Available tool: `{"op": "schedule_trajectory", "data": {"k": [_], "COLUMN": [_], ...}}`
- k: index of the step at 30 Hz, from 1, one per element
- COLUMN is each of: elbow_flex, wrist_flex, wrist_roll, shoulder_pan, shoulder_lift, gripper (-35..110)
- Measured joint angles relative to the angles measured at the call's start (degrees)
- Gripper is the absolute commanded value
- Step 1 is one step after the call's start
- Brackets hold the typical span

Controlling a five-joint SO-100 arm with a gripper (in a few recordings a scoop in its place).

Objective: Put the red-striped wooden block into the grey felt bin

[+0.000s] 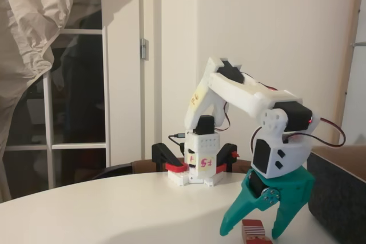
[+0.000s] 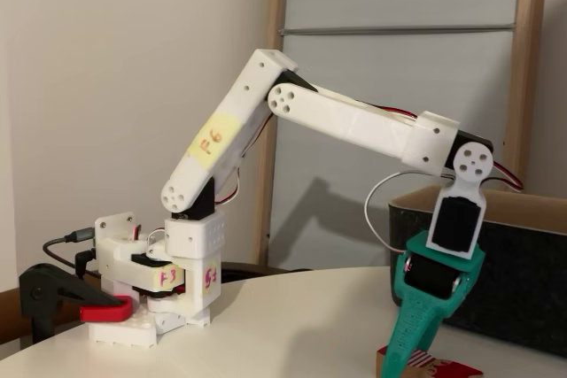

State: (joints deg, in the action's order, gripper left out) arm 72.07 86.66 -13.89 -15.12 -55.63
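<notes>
Nearest the camera in a fixed view, the red-striped wooden block (image 1: 253, 232) sits on the white table (image 1: 114, 210) at the bottom edge of frame, partly cut off; red top, red and white stripes on the facing side. The teal gripper (image 1: 253, 231) stands over it with fingers spread wide, one tip at 9 o'clock of the block and one at 3 o'clock, both down near table level and neither pressing on it as far as I can see. In another fixed view the block (image 2: 438, 366) appears just behind the lower finger, again cropped by the frame. Judgement: a small solid wooden piece, light, rigid, not fragile; painted faces probably a little slick, so a square pinch across the two opposite side faces, low and centred, should hold better than a corner grip. Block is narrower than the finger span, so plenty of closing travel remains. The grey felt bin (image 1: 340, 190) stands at 2 o'clock of the block, close by, with a taller soft wall to clear on the lift. Farther back at 10 o'clock, the arm's base (image 1: 197, 167) with its red clamps.
</notes>
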Motion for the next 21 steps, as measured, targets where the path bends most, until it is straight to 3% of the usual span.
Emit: {"op": "schedule_trajectory", "data": {"k": [21], "elbow_flex": [-0.2], "wrist_flex": [0.0], "wrist_roll": [0.6], "shoulder_pan": [2.5], "shoulder_lift": [0.4], "gripper": [19]}}
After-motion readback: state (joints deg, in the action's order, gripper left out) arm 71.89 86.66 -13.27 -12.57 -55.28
